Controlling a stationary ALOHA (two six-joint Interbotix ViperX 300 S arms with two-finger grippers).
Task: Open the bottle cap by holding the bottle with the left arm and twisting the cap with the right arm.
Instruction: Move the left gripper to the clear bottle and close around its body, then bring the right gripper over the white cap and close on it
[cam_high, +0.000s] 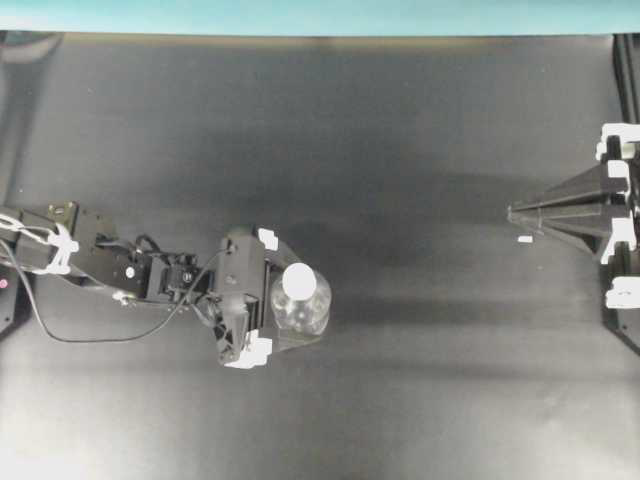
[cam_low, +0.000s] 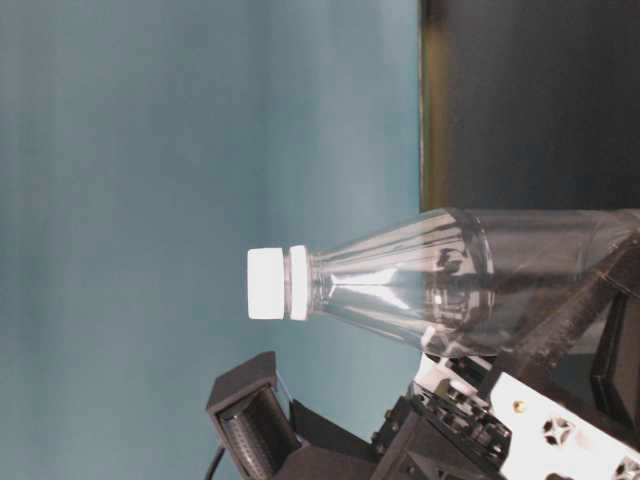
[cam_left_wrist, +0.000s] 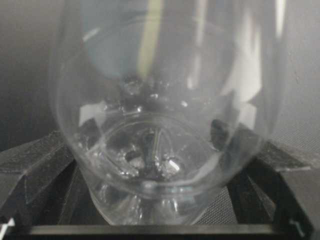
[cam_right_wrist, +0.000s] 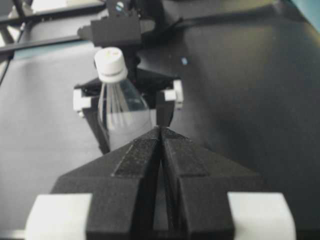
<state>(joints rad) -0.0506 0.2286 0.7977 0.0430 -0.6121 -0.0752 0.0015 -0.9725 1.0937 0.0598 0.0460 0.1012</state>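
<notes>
Two arms share your dark table (cam_high: 400, 120). Nearest in your right wrist view, the right gripper (cam_right_wrist: 160, 131) is clenched, its black fingers (cam_right_wrist: 137, 170) pressed tip to tip with nothing between them; in the overhead view it (cam_high: 512, 211) sits at about 3 o'clock on the table, well apart from the bottle (cam_high: 300, 305). Beyond those closed tips, at 11 o'clock in the wrist view, you see the bottle (cam_right_wrist: 120, 107) standing upright, its bottle cap (cam_right_wrist: 110, 64) on. The closed fingers hide the bottle's base from this camera. Farther back, the left gripper (cam_high: 295, 300) has its jaws on either side of the bottle's body; whether the pads touch it you cannot tell. Your left wrist view is almost filled by the bottle's clear body. Overhead, the bottle stands at about 7 o'clock from the table's centre. A loose black cable (cam_high: 90, 338) trails beside the left arm (cam_high: 110, 262).
</notes>
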